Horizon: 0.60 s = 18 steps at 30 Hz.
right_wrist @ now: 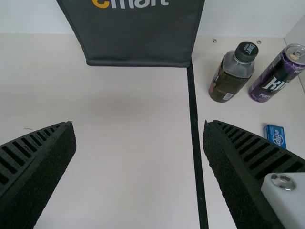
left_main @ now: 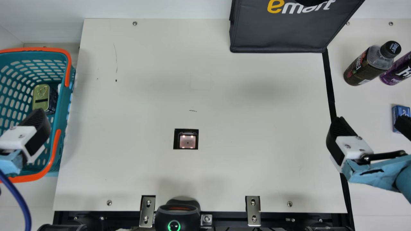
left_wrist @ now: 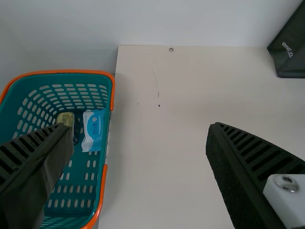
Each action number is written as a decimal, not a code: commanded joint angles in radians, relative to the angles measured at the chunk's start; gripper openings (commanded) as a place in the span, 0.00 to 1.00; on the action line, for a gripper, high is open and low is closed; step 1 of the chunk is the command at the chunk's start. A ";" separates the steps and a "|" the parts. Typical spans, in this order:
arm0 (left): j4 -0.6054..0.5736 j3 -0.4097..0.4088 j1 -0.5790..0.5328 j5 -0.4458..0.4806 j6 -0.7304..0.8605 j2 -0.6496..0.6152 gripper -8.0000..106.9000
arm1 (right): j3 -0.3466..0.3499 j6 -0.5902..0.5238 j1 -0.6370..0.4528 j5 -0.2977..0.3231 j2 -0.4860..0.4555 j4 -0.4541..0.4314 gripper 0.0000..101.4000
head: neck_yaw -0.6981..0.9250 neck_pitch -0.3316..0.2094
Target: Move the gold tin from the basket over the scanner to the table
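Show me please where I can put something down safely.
Free: the table between the basket and scanner, also between scanner and bag. Crowded: beyond the black strip, with bottle, can and blue box; inside the basket, with the gold tin.

Below the left gripper (left_main: pixel 24 138) the basket (left_main: pixel 65 96) was teal, patterned with rows of slots, its handles (left_main: pixel 54 154) orange. Just beyond that gripper, the gold tin (left_main: pixel 41 91) bore a black bar — its sides dark. Past the right gripper (left_main: pixel 369 123) stood a purple can (left_main: pixel 395 70) and a black-capped brown bottle (left_main: pixel 364 67).
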 commanded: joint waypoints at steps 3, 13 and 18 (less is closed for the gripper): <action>0.000 0.000 0.000 0.000 0.000 0.000 0.85 | 0.000 0.000 0.000 0.000 0.000 0.000 0.94 | 0.073 -0.030; 0.000 0.000 0.000 0.000 0.000 0.000 0.85 | 0.000 0.000 0.000 0.000 0.000 0.000 0.94 | 0.306 -0.030; 0.000 0.000 0.000 0.000 0.000 0.000 0.85 | 0.000 0.000 0.000 0.000 0.000 0.000 0.94 | 0.352 -0.030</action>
